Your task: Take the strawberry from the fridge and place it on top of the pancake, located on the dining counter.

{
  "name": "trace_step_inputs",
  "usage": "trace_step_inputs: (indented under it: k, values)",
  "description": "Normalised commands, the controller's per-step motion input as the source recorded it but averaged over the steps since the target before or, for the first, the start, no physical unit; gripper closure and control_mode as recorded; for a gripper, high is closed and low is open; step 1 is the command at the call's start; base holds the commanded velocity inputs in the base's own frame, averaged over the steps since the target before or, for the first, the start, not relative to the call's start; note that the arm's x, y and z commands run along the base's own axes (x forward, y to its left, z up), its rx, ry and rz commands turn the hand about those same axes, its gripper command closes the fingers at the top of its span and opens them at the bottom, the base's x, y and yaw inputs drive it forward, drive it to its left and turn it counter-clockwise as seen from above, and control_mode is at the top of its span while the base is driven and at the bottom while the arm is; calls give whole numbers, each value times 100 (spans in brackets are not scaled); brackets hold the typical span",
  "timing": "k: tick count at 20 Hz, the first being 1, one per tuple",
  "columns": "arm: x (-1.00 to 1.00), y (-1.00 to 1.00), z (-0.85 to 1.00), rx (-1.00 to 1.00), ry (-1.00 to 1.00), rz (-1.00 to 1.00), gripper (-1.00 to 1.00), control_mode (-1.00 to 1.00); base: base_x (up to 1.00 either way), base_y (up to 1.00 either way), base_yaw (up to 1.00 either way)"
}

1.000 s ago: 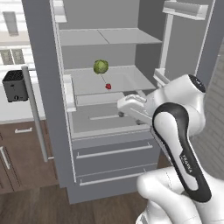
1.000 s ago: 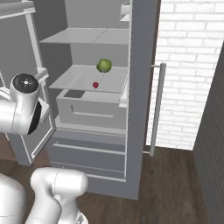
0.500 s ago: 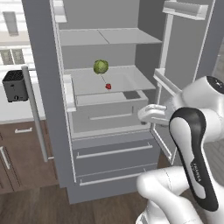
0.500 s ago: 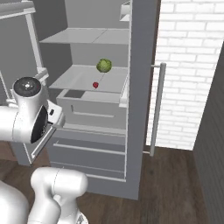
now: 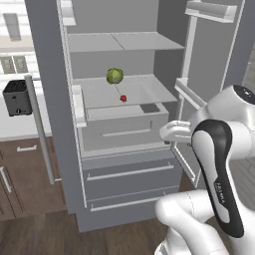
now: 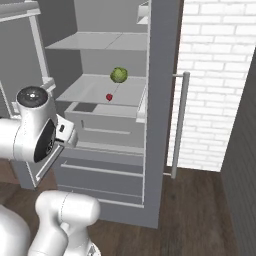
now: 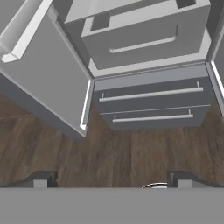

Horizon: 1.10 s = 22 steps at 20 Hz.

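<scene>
1. Two fridge (image 5: pixel 50 99) doors swung wide open, pale shelves and an inner drawer (image 5: pixel 124 127) on show.
2. Strawberry (image 5: pixel 123 98) lying on the middle shelf (image 5: pixel 149 89), just in front of and below a green leafy ball (image 5: pixel 115 75); same pair seen from the right base view, strawberry (image 6: pixel 109 97) left of and below the ball (image 6: pixel 118 75).
3. Dark square patch (image 5: pixel 149 107) on top of the inner drawer, to the right of the berry.
4. Fingers (image 7: pixel 111 179) wide apart, holding nothing, tips standing over the wood floor (image 7: pixel 122 153) in front of the two lower drawers (image 7: pixel 151 105).
5. Hand (image 5: pixel 174 133) held at the level of the inner drawer, beside the right door (image 5: pixel 191 99), well apart from the strawberry.
6. Black toaster (image 5: pixel 17 97) on the bench (image 5: pixel 15 132) left of the fridge.
7. White brick wall (image 6: pixel 215 75) to the right of the fridge.
</scene>
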Motion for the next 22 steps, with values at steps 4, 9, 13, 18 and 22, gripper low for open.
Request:
trace_step_inputs:
  k: [4, 9, 13, 18, 22]
  values:
    - [11, 4, -3, 0, 6, 0, -100, -100, 0, 0, 0]
    - [0, 0, 0, 0, 0, 0, -100, 100, 66, 29, -1]
    - [0, 0, 0, 0, 0, 0, -100, 100, 49, -1, -1]
    - [0, 0, 0, 0, 0, 0, -100, 100, 49, 12, -7]
    - [0, 0, 0, 0, 0, 0, -100, 100, 59, 34, -15]
